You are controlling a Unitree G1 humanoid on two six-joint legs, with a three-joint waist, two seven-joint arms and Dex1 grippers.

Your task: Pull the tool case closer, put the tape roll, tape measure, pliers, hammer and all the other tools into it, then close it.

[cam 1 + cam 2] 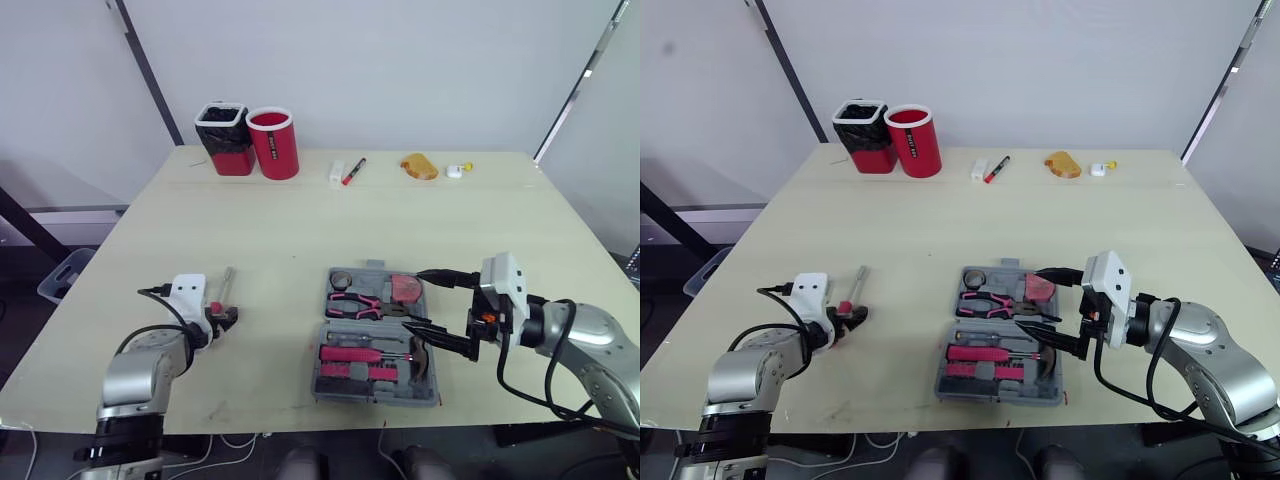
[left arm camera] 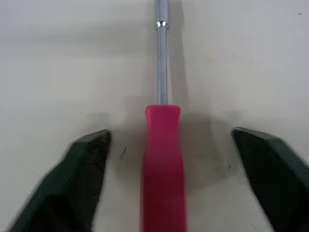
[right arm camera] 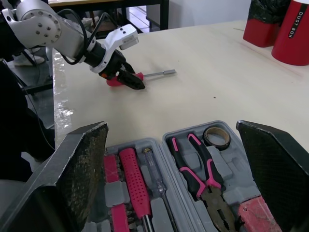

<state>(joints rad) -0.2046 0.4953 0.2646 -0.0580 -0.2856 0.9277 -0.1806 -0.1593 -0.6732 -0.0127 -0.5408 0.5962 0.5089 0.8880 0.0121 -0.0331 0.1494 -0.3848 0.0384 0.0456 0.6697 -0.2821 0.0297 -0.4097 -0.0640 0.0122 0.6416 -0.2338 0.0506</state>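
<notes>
Left wrist view: L gripper [image 2: 170,134] jaws wide astride screwdriver [image 2: 162,159], no contact; R gripper [image 3: 171,126] wide over case [image 3: 159,146].

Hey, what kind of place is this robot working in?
Likely a lab or test room: a plain table by a bare white wall, holding a tool case and red dust box.

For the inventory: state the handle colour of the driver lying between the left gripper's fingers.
The handle is pinkish red; the left wrist view shows it best.
</notes>
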